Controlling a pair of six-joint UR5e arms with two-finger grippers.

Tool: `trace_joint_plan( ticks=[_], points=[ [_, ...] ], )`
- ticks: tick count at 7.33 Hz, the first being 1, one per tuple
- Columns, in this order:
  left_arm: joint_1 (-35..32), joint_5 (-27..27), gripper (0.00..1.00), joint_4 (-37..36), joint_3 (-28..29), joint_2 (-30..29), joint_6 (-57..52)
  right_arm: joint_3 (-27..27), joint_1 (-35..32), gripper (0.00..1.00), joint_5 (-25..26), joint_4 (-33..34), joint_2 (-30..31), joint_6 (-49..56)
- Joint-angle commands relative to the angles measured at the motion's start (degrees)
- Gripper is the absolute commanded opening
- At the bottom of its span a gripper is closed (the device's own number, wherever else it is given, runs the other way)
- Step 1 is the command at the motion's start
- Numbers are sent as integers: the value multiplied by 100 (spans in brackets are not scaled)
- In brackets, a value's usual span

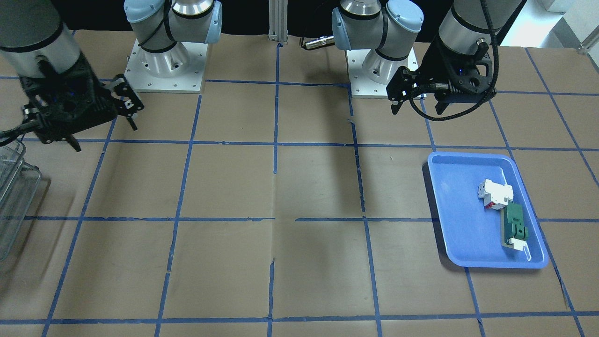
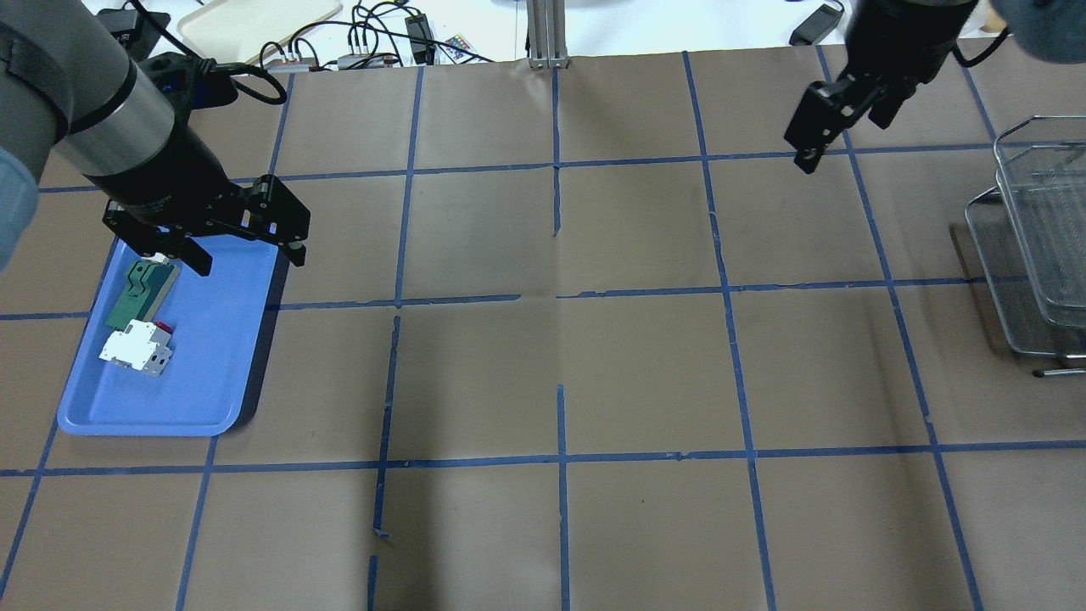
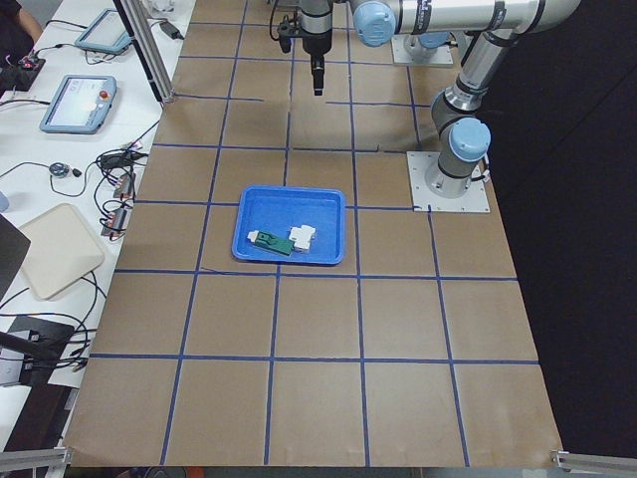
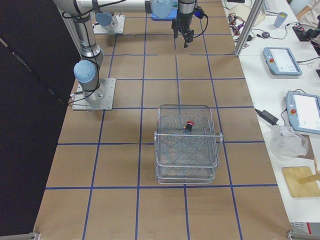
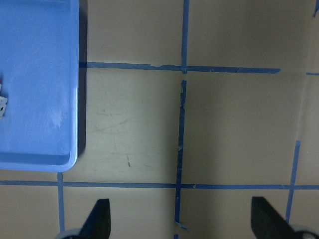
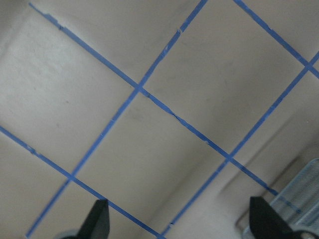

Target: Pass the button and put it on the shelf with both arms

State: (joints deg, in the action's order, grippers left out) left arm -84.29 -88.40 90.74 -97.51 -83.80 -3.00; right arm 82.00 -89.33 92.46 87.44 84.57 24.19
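The jaws of the left gripper (image 2: 249, 255) and the right gripper (image 6: 179, 221) are held spread and empty; the button (image 4: 189, 125) is seen already lying within the shelf (image 4: 187, 160), apparently its upper tier, well apart from both; the right is judged nearer.

shelf (image 2: 1039, 242) cut by overhead's right edge; button (image 4: 189, 125) tiny, base detail unreadable; blue tray (image 5: 40, 99) cropped, left wrist view.

We see bare table (image 2: 628, 365) between the tray (image 2: 212, 365) and the shelf (image 2: 1010, 280). Those two block only its opposite ends.
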Motion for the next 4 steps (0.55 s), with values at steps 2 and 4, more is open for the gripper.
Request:
trace_joint_plan(
  ticks=[2, 4],
  points=[
    [0, -11, 100, 5, -13, 21, 1, 18, -95, 100, 26, 45, 156, -2266],
    [0, -11, 100, -12, -4, 21, 1, 18, -6, 100, -27, -7, 86, -2367]
  ],
)
